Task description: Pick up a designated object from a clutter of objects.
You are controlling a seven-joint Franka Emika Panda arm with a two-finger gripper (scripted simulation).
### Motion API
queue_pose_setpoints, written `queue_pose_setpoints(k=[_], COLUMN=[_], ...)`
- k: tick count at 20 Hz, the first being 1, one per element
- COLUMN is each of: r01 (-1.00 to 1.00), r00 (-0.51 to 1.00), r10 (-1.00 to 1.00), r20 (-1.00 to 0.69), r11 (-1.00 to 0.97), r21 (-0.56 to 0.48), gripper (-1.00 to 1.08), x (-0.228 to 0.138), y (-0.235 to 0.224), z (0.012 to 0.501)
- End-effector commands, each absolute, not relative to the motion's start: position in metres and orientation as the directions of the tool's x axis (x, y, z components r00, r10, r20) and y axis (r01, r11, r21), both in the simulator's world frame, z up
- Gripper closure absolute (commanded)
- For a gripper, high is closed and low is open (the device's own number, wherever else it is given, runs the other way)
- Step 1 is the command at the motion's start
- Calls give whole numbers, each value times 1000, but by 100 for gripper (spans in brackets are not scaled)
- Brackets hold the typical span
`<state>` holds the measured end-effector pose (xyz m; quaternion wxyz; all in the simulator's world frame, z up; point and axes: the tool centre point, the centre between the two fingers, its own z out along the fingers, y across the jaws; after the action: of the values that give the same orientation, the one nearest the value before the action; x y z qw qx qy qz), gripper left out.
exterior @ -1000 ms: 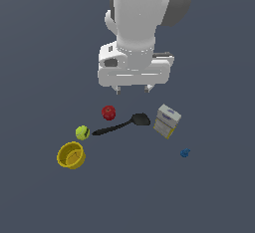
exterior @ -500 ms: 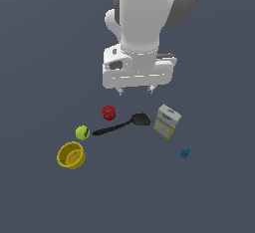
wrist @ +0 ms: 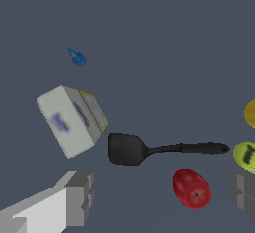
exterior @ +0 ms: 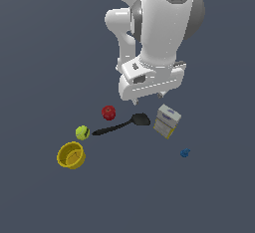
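Flat, even simulator light falls across a dim slate-grey ground — no cast shadows show under anything. The white arm housing (exterior: 159, 33) is the brightest surface, shaded softly toward its sides, without glare. Edges look jagged and pixelated; print on the carton (wrist: 72, 120) just beyond the gripper (wrist: 159, 197) is smeared — unreadable. No edge distortion is apparent in either view.

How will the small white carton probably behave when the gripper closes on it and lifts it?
The carton has flat faces and straight edges, so it probably will not roll, unlike the red apple. It seems to stand upright, flat on its base, so a push could tip it. It looks like thin cardboard, probably light; a hard squeeze may dent it. The gripper is open above it.
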<state>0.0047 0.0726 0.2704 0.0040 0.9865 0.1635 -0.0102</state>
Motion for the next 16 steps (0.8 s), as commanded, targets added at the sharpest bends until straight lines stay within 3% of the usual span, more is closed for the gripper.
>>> queue_pose_setpoints(k=[1,8,16], r01=[405,617,726], r00=[914,787,688], r10=[405,617,726], r20=[-19,-9,-1], r11=[-914,-787,-688], r21=[5,3,0], gripper=[-92,-92,-92], x=[5,-1,-7], y=[91,143,175], z=[258,224,205])
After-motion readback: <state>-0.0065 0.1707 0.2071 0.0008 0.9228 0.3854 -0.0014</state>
